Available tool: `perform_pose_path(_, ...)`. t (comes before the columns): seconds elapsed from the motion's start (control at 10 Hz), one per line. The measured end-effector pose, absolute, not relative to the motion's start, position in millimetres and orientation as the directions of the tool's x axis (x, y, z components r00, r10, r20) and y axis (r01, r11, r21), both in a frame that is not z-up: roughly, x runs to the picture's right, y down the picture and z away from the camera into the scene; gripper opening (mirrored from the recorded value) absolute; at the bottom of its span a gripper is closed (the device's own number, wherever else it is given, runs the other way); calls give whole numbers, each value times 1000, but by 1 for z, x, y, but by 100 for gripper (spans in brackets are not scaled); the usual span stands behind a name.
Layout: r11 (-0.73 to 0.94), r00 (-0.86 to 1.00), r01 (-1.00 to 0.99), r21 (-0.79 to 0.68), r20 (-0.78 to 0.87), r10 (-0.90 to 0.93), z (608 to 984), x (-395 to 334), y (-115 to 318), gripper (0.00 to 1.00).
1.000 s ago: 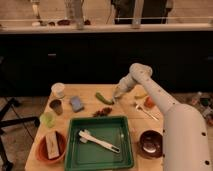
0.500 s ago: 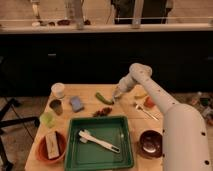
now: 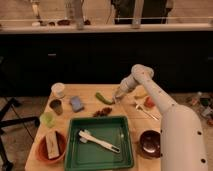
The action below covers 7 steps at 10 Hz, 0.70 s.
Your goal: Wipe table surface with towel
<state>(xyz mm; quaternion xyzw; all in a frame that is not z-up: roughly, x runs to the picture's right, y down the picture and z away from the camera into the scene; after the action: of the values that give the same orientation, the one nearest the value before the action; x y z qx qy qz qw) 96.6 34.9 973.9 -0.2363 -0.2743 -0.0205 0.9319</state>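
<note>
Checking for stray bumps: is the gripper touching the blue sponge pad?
Apart. The camera view shows the gripper low over the table near its far side, with the green pepper lying between it and the blue sponge pad.

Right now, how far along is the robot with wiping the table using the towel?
Done: no wiped part can be made out on the wooden tabletop. In hand: the gripper is low over the far side of the table, just right of the green pepper; whether it holds the towel cannot be told. Left: it seems the whole wipe, working around the green tray and the other items.
</note>
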Motion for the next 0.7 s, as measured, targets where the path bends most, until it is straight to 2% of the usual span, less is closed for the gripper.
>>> perform_pose_path(0.7, 887, 888, 97, -451, 441, 127, 988, 127, 29, 0)
